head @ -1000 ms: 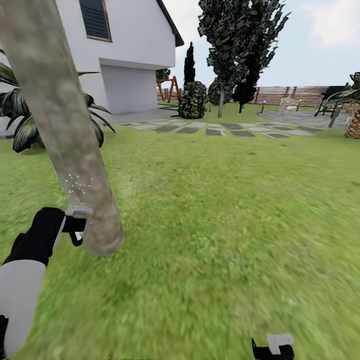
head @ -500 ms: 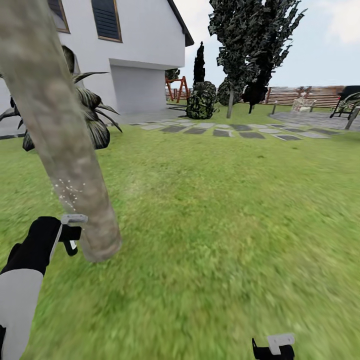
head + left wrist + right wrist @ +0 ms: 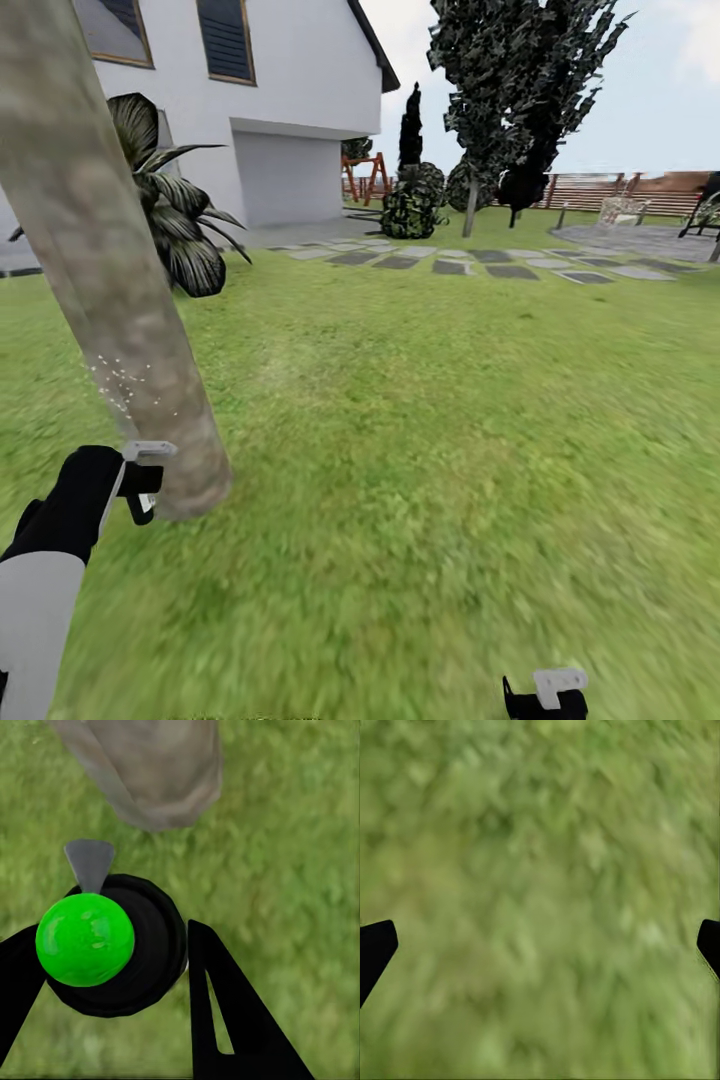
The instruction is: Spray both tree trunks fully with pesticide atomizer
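Note:
A thick pale grey-brown tree trunk point(image 3: 110, 280) leans across the left of the head view, its base point(image 3: 150, 772) on the lawn. My left gripper point(image 3: 140, 482) is right beside that base, shut on the pesticide atomizer point(image 3: 112, 945). The atomizer is a round black bottle, its top showing bright green, with a grey nozzle point(image 3: 90, 862) pointing at the trunk. Fine white spray specks point(image 3: 125, 385) dot the trunk just above the gripper. My right gripper point(image 3: 545, 695) hangs low over grass, open, with nothing between its fingertips point(image 3: 375, 945).
Green lawn point(image 3: 450, 420) spreads wide to the right. A low palm-like plant point(image 3: 175, 225) stands behind the trunk by the white house point(image 3: 290, 90). Farther off are stepping stones point(image 3: 480, 265), dark trees point(image 3: 520, 80), a bush point(image 3: 410, 210) and a brown fence point(image 3: 620, 190).
The camera has turned, shifting the house and plants rightward in the picture. My left gripper stays at the trunk's base with the atomizer, and the spray specks persist on the trunk.

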